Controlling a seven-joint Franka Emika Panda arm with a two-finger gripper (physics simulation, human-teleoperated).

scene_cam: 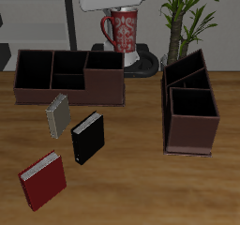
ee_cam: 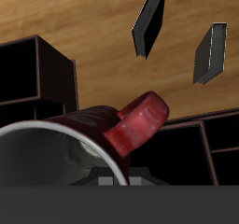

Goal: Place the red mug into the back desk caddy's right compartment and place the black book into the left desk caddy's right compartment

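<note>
You have the red mug [scene_cam: 119, 27] clenched in the gripper [scene_cam: 116, 15] above the back desk caddy [scene_cam: 70, 76]; next, lower it into the right compartment [scene_cam: 105, 79].

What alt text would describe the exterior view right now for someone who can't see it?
A robot arm holds a red mug in the air above the back desk caddy. A second dark caddy stands end-on beside a potted plant. A black book, a red book and a grey-beige book stand on the wooden table nearer the front.
</note>
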